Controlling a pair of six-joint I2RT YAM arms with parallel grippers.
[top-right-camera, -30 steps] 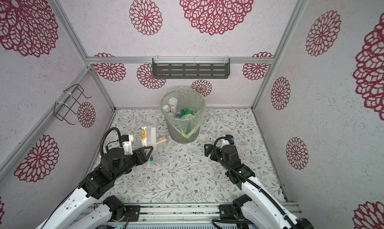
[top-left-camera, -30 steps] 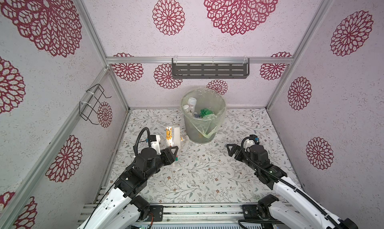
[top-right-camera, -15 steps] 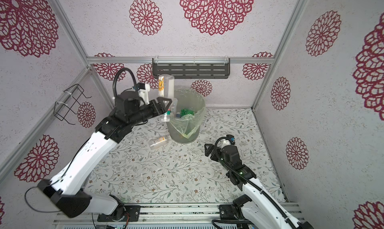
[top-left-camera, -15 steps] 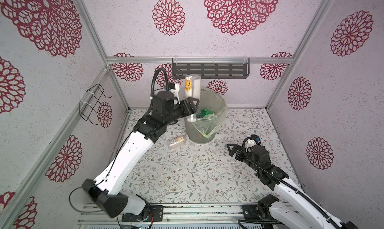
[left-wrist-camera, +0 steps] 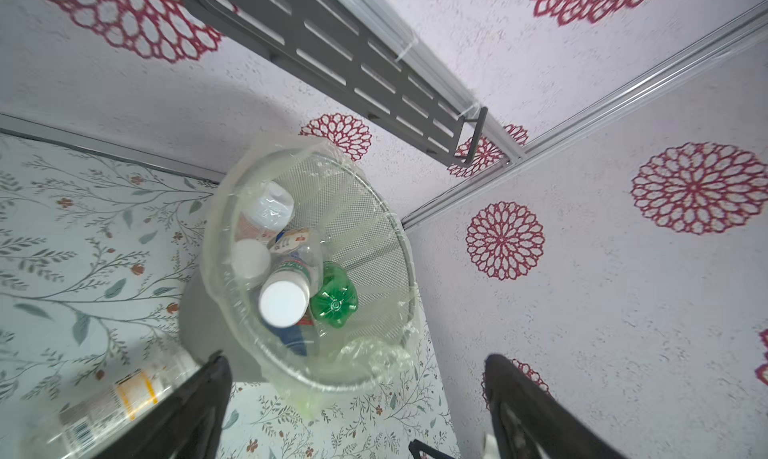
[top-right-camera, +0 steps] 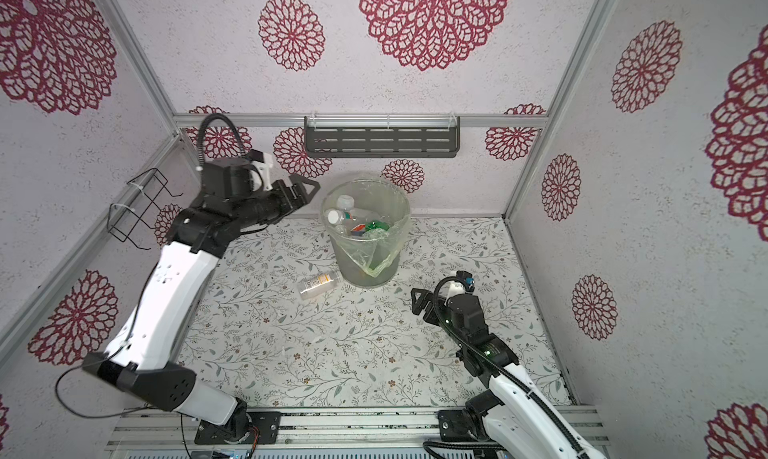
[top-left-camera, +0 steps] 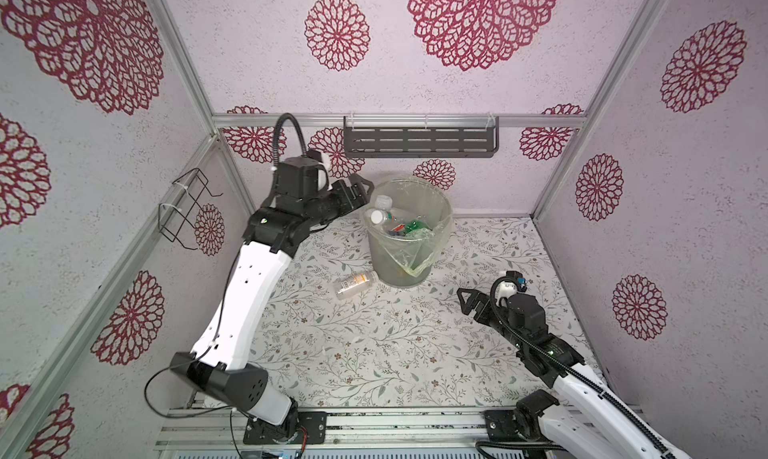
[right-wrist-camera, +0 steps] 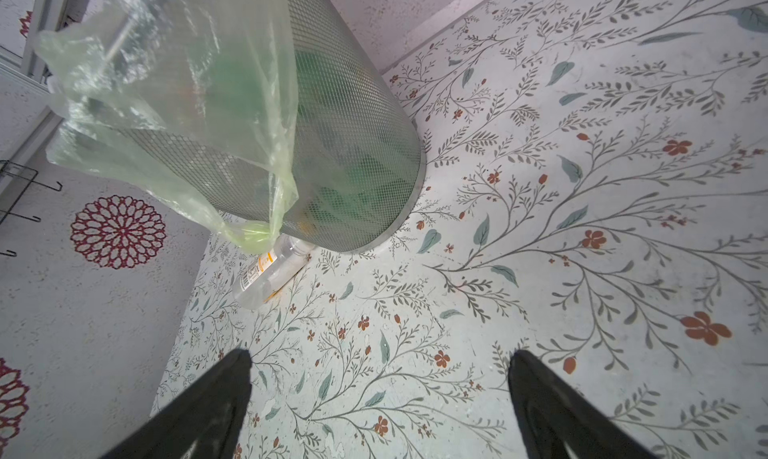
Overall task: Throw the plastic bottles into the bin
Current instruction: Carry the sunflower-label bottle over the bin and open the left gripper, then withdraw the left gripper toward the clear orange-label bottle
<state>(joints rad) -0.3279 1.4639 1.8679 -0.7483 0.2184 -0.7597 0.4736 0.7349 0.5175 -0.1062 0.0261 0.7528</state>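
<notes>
The bin [top-left-camera: 399, 270] [top-right-camera: 365, 270], a grey mesh bucket with a yellowish bag, stands at the back middle of the floral floor. It holds several plastic bottles, among them a white-capped one [left-wrist-camera: 284, 302] [top-left-camera: 379, 216] and a green one [left-wrist-camera: 333, 305] [top-left-camera: 413, 227]. One clear bottle with a yellow label [top-left-camera: 355, 285] [top-right-camera: 321, 284] [right-wrist-camera: 270, 276] lies on the floor against the bin's left base. My left gripper [top-left-camera: 362, 191] [top-right-camera: 311, 191] [left-wrist-camera: 356, 359] hangs open and empty beside the bin's upper left rim. My right gripper [top-left-camera: 467, 305] [top-right-camera: 419, 303] [right-wrist-camera: 382, 353] is open and empty, low over the floor to the right of the bin.
A grey slotted shelf [top-left-camera: 419, 142] is fixed to the back wall above the bin. A black wire rack [top-left-camera: 187, 207] juts from the left wall near my raised left arm. Walls close in the floor on three sides.
My left arm lifted a yellow-labelled bottle from the floor to the bin's rim and opened; the bottle is out of its jaws now. The right arm has stayed put.
</notes>
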